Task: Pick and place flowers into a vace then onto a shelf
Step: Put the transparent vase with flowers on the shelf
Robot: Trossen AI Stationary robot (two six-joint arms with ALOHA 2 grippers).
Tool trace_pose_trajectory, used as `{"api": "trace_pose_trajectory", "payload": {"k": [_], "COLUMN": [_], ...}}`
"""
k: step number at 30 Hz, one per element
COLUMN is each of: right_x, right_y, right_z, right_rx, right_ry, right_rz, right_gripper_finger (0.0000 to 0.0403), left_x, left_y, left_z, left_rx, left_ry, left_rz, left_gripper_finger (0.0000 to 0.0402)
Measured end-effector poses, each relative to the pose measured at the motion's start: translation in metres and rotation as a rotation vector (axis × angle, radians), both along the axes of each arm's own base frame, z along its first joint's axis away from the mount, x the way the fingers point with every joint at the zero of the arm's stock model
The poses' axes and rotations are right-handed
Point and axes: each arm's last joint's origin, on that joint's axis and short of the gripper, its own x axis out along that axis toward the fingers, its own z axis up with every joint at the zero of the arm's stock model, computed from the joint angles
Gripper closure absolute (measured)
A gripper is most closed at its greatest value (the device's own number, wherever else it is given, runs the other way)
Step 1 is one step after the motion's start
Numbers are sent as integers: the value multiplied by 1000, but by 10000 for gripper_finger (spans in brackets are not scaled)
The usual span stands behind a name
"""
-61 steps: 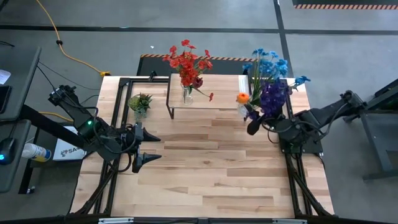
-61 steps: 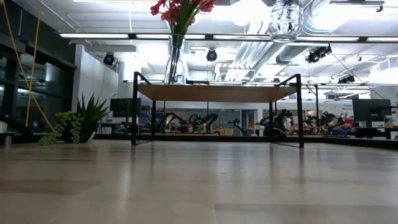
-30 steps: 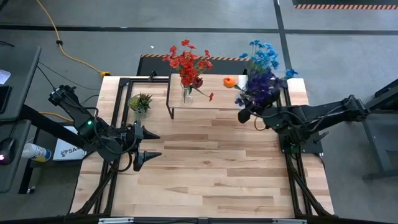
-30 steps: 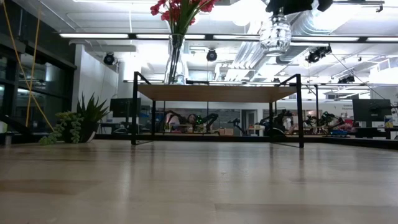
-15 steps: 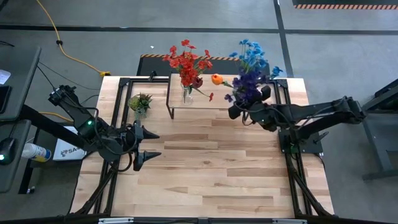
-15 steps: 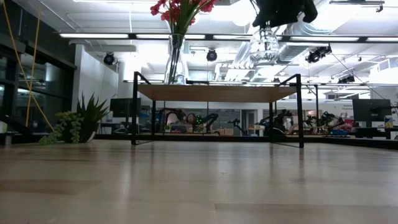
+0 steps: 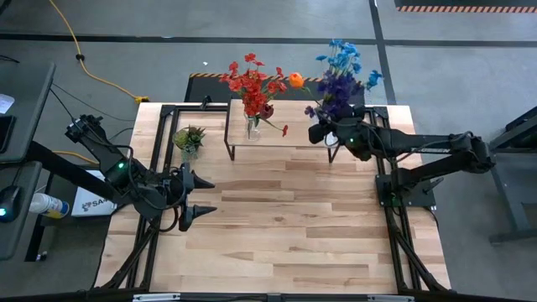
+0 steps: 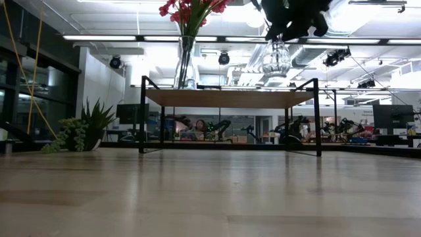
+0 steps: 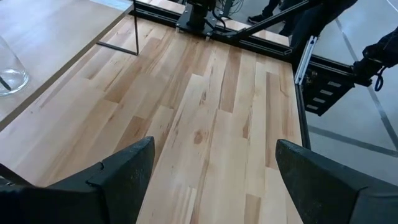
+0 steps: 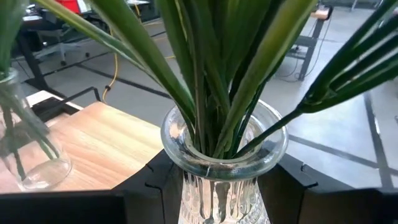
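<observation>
Here my right claw (image 10: 217, 186) clasps the glass vase (image 10: 222, 163) of flowers (image 7: 339, 77) above the shelf's (image 7: 285, 126) right end, seemingly not touching it, while my left claw (image 7: 204, 195) idles, released.

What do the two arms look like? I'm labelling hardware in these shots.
Both are dark, slim, jointed arms. The left arm shows a small green light and ends in an end effector with two pointed black fingers. The right arm's end effector has angular, matte black fingers.
</observation>
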Motion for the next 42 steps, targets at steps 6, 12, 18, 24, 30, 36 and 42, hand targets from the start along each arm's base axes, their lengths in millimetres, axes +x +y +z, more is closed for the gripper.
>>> {"api": "trace_pose_trajectory", "payload": {"k": [6, 12, 18, 24, 30, 36, 42], "right_x": [-1, -2, -2, 0, 7, 9, 9], "right_y": [-14, -23, -25, -25, -27, -27, -27], "right_z": [-5, -20, -24, -27, -36, -38, -38], "right_rx": [40, 74, 85, 88, 103, 103, 104], "right_ry": [-26, -59, -75, -63, -27, -24, -26], "right_rz": [4, 15, 41, 40, 45, 47, 44], "right_gripper_finger": [248, 248, 248, 248, 248, 248, 248], "left_x": [0, 0, 0, 0, 0, 0, 0], "left_y": [0, 0, 0, 0, 1, 1, 0], "left_z": [0, 0, 0, 0, 0, 0, 0], "left_rx": [0, 2, 2, 10, 14, 10, 9], "left_ry": [0, 0, 0, -7, -10, -10, -9], "left_rz": [0, -1, 0, 14, 20, 19, 17], "left_gripper_finger": [34, 34, 34, 34, 34, 34, 34]}}
